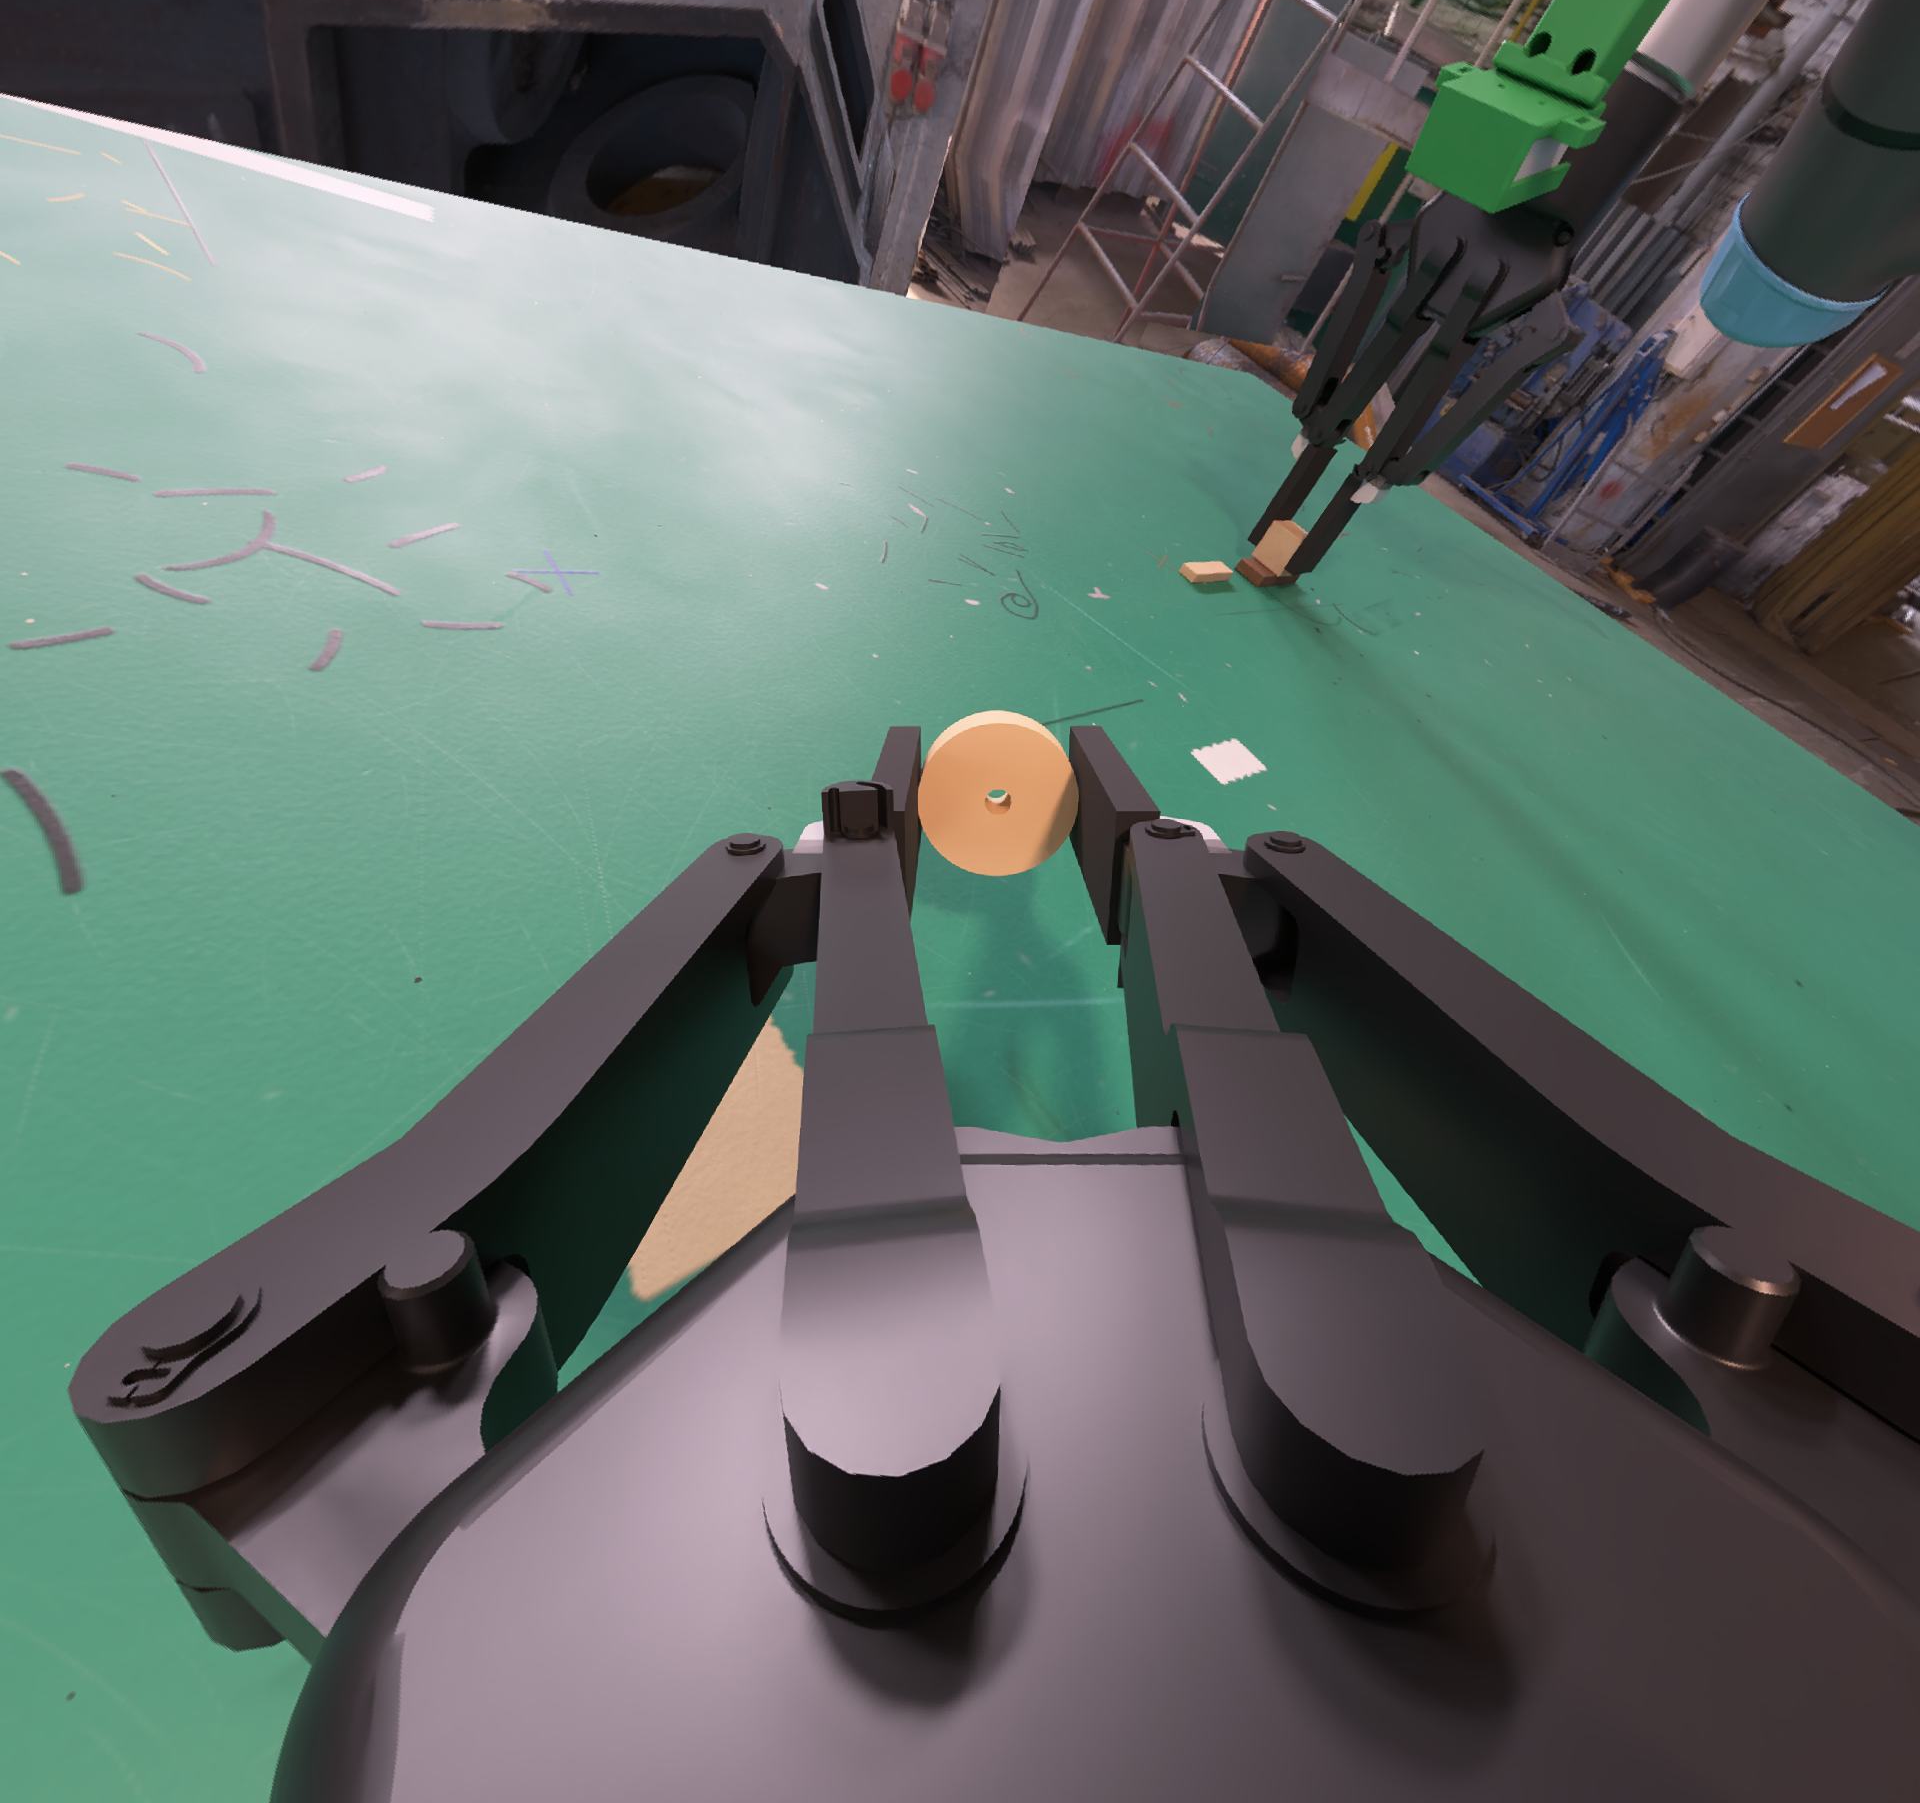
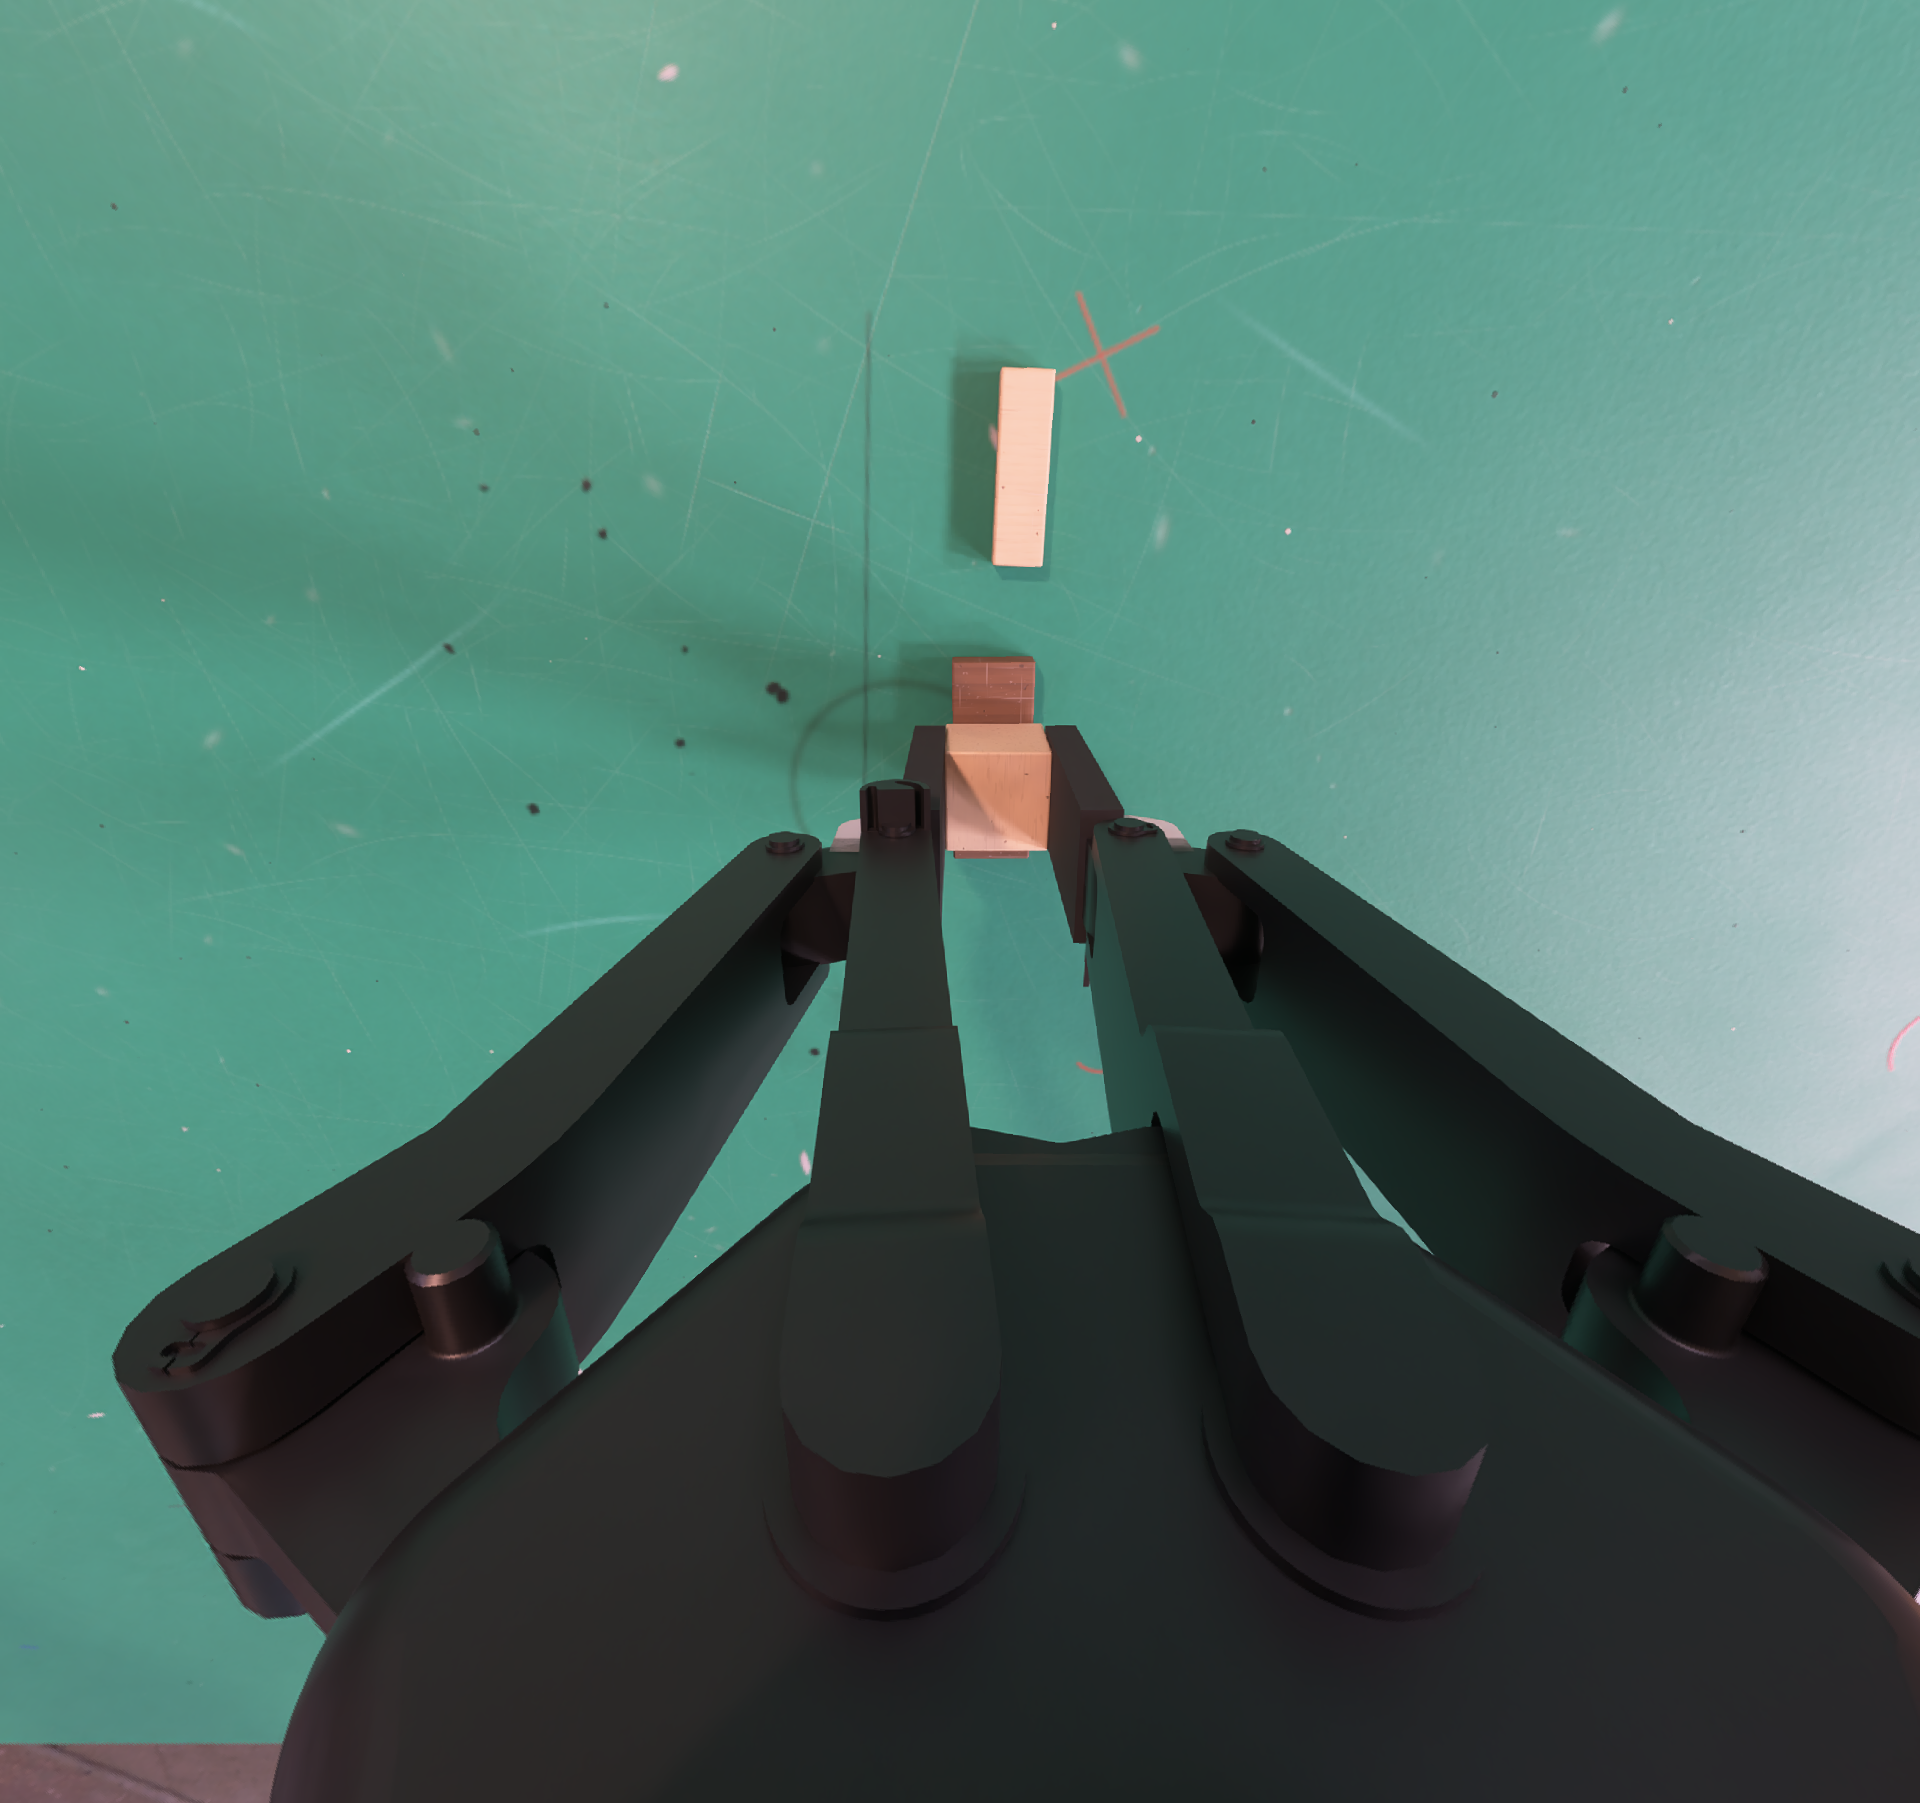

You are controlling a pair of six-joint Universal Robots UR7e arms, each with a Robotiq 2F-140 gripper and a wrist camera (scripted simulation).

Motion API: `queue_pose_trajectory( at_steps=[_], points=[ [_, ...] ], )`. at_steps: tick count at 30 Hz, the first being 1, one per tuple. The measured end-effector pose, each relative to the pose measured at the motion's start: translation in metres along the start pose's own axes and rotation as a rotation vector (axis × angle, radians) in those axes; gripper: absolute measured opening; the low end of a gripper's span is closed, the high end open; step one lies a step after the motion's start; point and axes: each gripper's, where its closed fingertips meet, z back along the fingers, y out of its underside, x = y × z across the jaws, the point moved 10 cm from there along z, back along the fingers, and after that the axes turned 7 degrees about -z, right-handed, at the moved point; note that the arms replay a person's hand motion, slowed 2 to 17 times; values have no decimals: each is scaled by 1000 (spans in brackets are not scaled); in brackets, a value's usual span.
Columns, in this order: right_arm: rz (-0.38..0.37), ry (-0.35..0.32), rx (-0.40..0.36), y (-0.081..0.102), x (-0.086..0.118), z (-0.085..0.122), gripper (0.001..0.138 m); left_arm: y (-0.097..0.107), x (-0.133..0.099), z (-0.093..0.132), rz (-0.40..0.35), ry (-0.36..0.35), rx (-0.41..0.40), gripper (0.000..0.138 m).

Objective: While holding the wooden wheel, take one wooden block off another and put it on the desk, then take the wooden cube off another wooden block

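My left gripper is shut on the round wooden wheel, gripping its rim and holding it above the green desk. My right gripper is shut on the pale wooden cube, which sits on or just above a dark brown block; I cannot tell if they touch. A long pale block lies flat on the desk beyond them. The left wrist view shows the right gripper far off, around the cube, with the brown block and the pale block beside it.
The desk's right edge runs close to the blocks, with workshop clutter beyond. A white patch and a tan patch mark the mat. The desk's near edge shows at the bottom of the right wrist view.
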Motion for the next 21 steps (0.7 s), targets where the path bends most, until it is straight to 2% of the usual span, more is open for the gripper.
queue_pose_trajectory(
  at_steps=[21],
  points=[
    [-6, 10, 16, -2, 2, 0, 25, 0, -1, 0, -7, -2, 3, 38]
  ],
)
